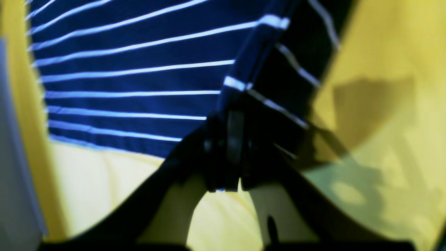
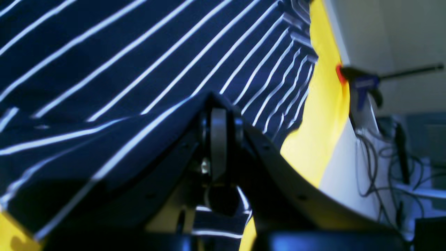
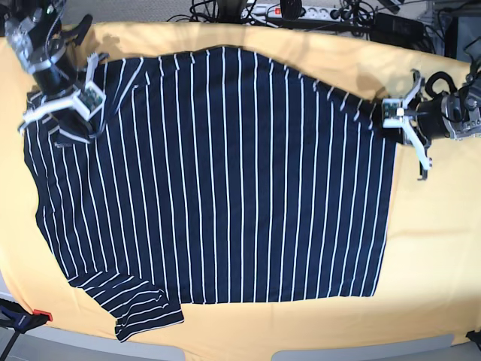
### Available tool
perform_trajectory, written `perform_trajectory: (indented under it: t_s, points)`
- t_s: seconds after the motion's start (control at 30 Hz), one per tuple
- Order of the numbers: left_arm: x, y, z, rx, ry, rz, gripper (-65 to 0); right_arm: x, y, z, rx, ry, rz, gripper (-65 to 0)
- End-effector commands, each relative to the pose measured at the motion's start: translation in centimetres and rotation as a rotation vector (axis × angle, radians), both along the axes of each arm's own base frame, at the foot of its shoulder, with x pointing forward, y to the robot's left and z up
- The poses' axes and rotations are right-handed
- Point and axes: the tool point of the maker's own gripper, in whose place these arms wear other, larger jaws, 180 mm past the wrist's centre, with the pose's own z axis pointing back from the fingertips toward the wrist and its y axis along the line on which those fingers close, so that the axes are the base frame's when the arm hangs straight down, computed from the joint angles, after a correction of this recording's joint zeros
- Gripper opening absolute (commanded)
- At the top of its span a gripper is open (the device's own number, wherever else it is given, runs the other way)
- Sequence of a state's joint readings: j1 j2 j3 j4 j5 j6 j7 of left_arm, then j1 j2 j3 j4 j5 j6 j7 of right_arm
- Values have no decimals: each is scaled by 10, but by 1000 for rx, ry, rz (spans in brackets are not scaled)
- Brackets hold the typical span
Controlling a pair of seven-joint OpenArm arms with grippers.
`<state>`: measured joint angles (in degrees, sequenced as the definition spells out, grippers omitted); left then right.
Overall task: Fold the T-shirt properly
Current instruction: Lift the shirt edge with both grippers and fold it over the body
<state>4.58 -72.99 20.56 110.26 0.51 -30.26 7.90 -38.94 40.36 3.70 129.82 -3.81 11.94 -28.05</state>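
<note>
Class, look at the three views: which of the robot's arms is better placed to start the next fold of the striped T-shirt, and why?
Neither clearly: the left gripper pinches the T-shirt at its hem corner and the right gripper pinches its shoulder end, both shut on fabric, so folding together looks likeliest.

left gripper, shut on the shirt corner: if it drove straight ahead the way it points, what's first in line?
Likely more of the T-shirt: the left gripper points mostly down at the striped body. Height above the fabric is unclear.
</note>
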Motion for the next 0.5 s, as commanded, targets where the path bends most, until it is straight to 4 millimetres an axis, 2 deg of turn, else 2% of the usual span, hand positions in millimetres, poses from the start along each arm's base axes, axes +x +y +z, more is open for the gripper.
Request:
perform_trajectory:
  t_s: [0.0,0.1,0.3,0.47]
  points:
    - [15,6,10,10,-65,17,-650,10,-7,7,-18,-39,-8,-650]
    - [33,10,12,-1,-126,59,-650,25,-19,2,-27,-42,-28,-650]
    - [59,10,23,-38,-190,105,-650,53,-27,-2,49,-38,-33,-650]
    - [69,6,20,-111,-179,163,-650,77,-33,1,100,-44,-42,-650]
